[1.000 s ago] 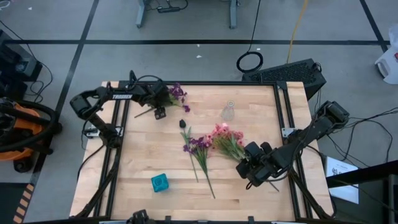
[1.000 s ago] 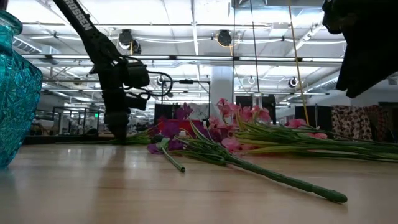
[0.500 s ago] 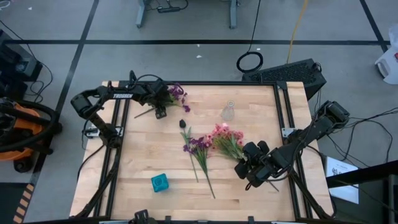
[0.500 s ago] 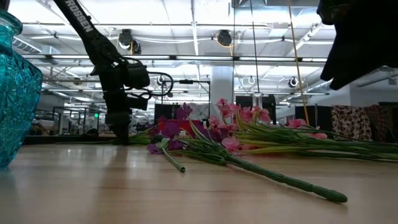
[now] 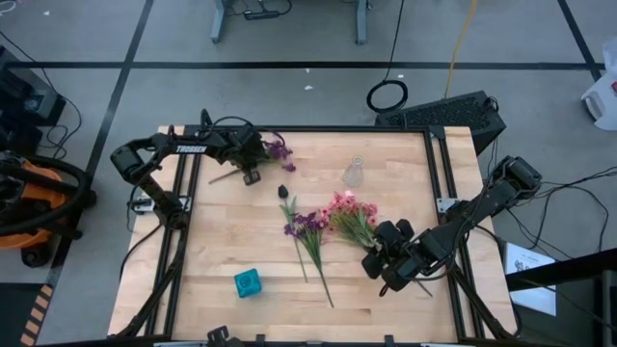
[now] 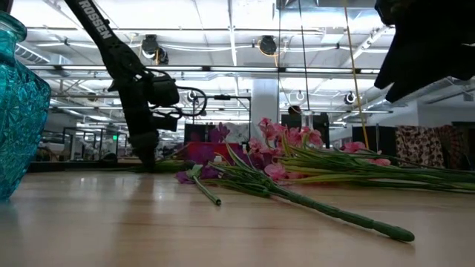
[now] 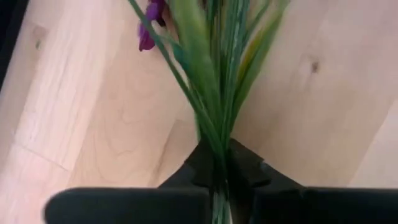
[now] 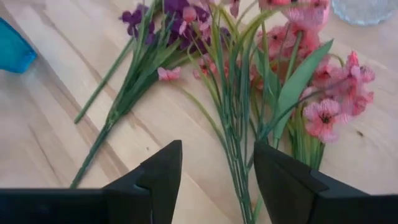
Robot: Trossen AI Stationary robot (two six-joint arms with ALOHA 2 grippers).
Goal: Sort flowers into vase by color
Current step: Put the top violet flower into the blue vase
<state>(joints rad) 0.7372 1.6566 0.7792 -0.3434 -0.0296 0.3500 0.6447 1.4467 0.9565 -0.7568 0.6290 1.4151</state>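
Observation:
A purple flower spray point(image 5: 279, 149) lies on the table's far left part, its stem end point(image 5: 214, 179) on the wood. My left gripper point(image 5: 249, 167) is shut on its stems. A second purple spray point(image 5: 307, 226) and a pink spray point(image 5: 352, 214) lie side by side at the table's middle. My right gripper point(image 8: 217, 180) hangs open over the pink spray's stems point(image 8: 239, 155) and touches nothing. A clear glass vase point(image 5: 355, 173) stands at the far middle. A teal vase point(image 5: 248, 282) stands near the front edge. My left gripper pinches the purple spray's bundled green stems point(image 7: 214, 140) between its two fingers, part way between the blossoms and the stem end. The fingers come steeply from above and lie across the stems. The spray lies on the table, with its blossoms point(image 7: 149, 25) beyond the fingers.
A small dark bud point(image 5: 283, 191) lies between the held spray and the middle sprays. The teal vase point(image 6: 18, 104) stands close to the low camera. Black rails point(image 5: 436, 164) frame the table. Bare wood lies at the near right and the left middle.
My left gripper has shut on the purple spray's stems without shifting over the table. The blossoms have drawn a little closer together. My right gripper has tipped slightly over the pink spray and stays open.

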